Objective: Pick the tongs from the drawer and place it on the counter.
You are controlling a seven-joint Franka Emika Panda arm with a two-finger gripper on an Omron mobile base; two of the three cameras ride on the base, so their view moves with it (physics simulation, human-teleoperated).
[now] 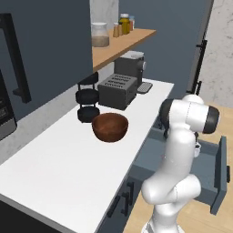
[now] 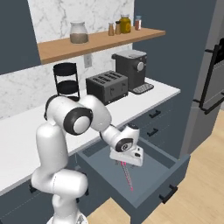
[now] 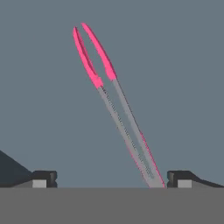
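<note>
Arm bent down, gripper (image 3: 109, 179) spread above tongs (image 3: 114, 101), in drawer (image 2: 177, 165)

Soft, even light is falling across the rendered kitchen, leaving the white counter (image 1: 59, 168) bright without glare. The bowl (image 1: 110, 127) is casting only a faint shadow, while the open drawer (image 2: 151, 183) is sitting in flat, dull grey. In the hand view, the tongs (image 3: 113, 100) are showing jagged, slightly blurred edges along the shaft. The arm's white shell is carrying gentle shading, with no harsh highlights.
</note>
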